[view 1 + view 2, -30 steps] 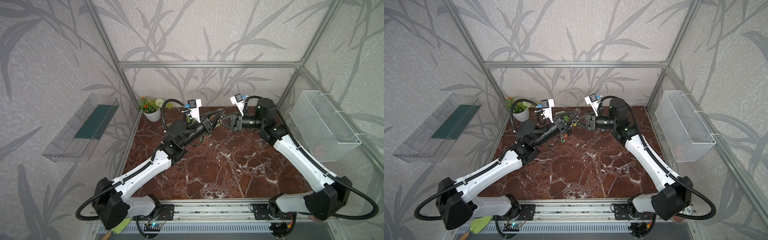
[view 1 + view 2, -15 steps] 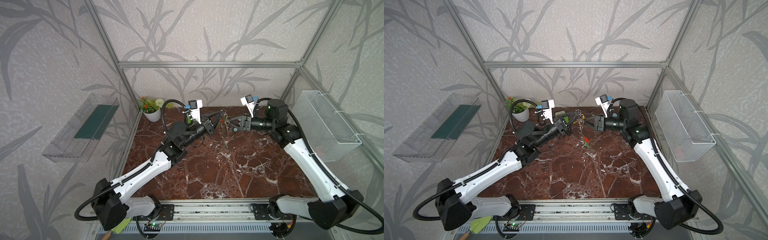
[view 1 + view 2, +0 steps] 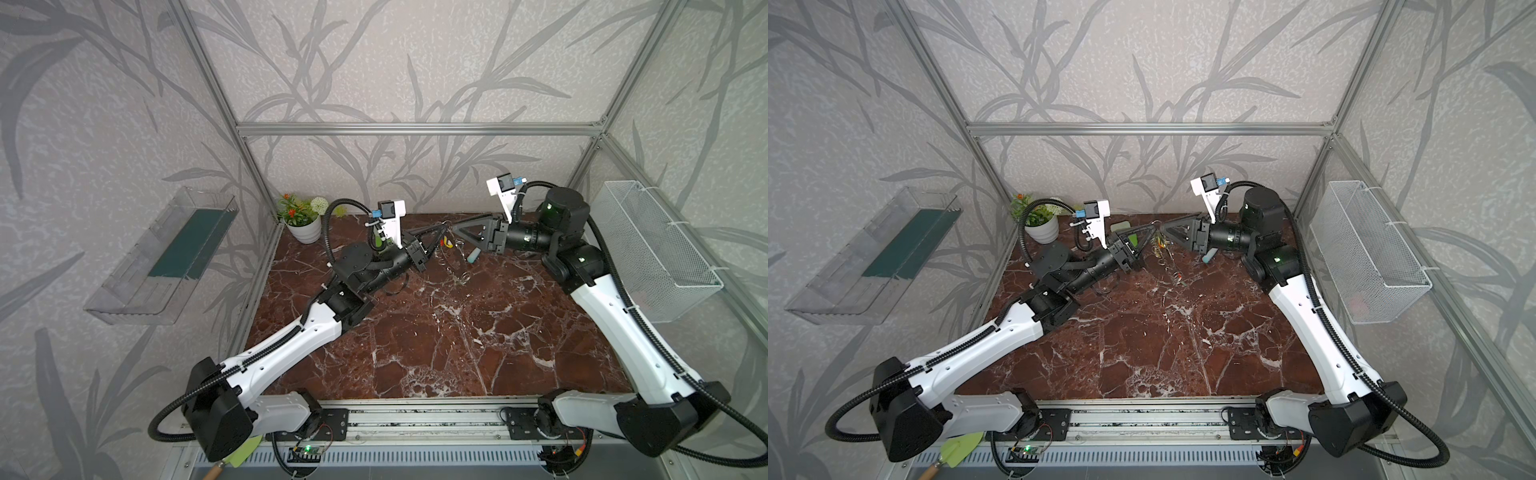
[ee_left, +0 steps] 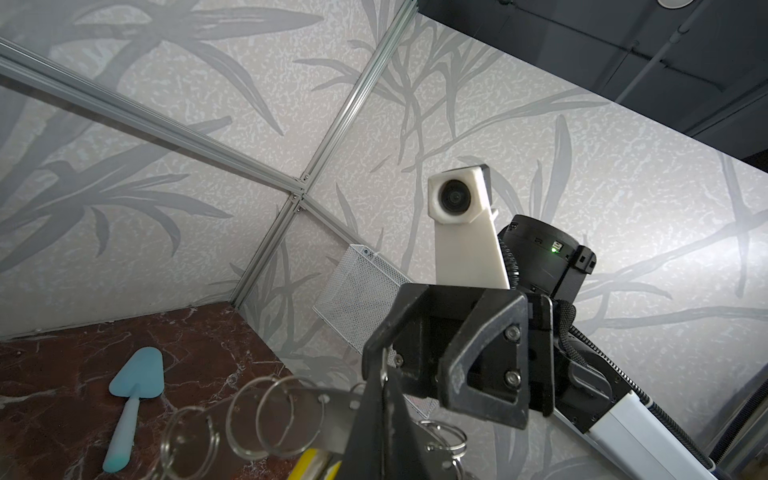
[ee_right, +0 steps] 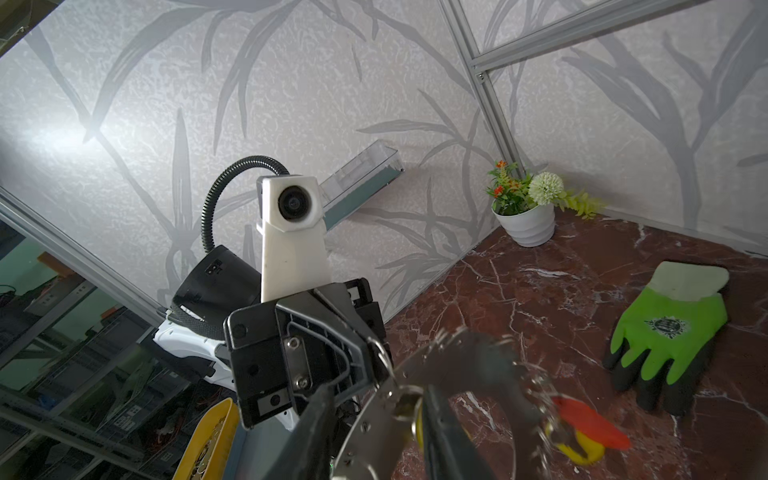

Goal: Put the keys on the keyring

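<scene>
Left end effector (image 3: 442, 228) pinched (right (image 3: 455, 235) parted)

— Can you read the small silver keys (image 3: 445, 242) in a top view?
— No, too small, just a blurred tangle. The flat grey metal keyring (image 4: 338, 419) runs off the left wrist view's edge, as does a yellow plastic tag (image 4: 311, 465).
— The green-and-black glove (image 3: 1133, 240)?
— Mostly hidden behind the left arm (image 3: 1096, 268).

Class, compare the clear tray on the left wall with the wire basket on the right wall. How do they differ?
The clear tray is see-through plastic; the wire basket is white mesh. The tray is shallow with a dark green floor; the basket is deeper. Both hang on side walls above the table.
</scene>
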Controlling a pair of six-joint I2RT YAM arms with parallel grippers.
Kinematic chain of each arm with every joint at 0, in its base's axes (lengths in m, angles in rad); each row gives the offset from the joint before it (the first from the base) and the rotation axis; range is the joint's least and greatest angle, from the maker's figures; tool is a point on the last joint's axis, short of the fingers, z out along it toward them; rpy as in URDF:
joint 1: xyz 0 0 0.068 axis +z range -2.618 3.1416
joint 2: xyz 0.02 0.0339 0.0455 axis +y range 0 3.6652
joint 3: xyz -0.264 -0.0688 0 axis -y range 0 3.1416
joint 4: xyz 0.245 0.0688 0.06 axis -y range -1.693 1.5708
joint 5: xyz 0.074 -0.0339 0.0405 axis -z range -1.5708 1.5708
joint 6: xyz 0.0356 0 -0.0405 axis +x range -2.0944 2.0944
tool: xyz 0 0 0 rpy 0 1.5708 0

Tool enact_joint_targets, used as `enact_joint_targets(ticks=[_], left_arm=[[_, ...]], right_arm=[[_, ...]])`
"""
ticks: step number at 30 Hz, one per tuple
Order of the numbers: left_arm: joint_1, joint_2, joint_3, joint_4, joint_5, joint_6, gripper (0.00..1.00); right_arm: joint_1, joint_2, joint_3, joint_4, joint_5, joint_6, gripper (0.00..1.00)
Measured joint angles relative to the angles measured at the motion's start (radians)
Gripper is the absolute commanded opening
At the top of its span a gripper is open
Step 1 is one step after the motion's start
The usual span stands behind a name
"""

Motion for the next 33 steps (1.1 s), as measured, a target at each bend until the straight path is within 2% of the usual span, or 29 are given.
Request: enact_joint_targets(ticks=[8, 16, 17, 21, 25, 31, 33], left_arm=[[0.000, -0.007, -0.007, -0.006, -0.002, 0.000, 0.00], [0.001, -0.016, 0.000, -0.048, 0.004, 0.005, 0.00], [0.002, -0.017, 0.008, -0.073, 0.008, 0.011, 0.02], [0.018, -0.040, 0.058, -0.240, 0.047, 0.064, 0.21], [0.067, -0.072, 0.131, -0.450, 0.126, 0.141, 0.37], [0.190, -0.083, 0.291, -0.790, 0.286, 0.335, 0.48], [0.209, -0.071, 0.358, -0.898, 0.336, 0.422, 0.48]], right_arm=[[0.008, 0.028, -0.002, 0.044, -0.027, 0.031, 0.00], [0.008, 0.024, -0.026, 0.086, -0.045, 0.044, 0.00], [0.008, 0.025, -0.026, 0.079, -0.046, 0.038, 0.00], [0.008, 0.027, -0.015, 0.027, -0.064, -0.022, 0.00], [0.009, 0.055, 0.034, -0.039, -0.083, -0.095, 0.00], [0.020, 0.108, 0.123, -0.181, -0.103, -0.251, 0.00], [0.035, 0.121, 0.151, -0.254, -0.102, -0.327, 0.00]])
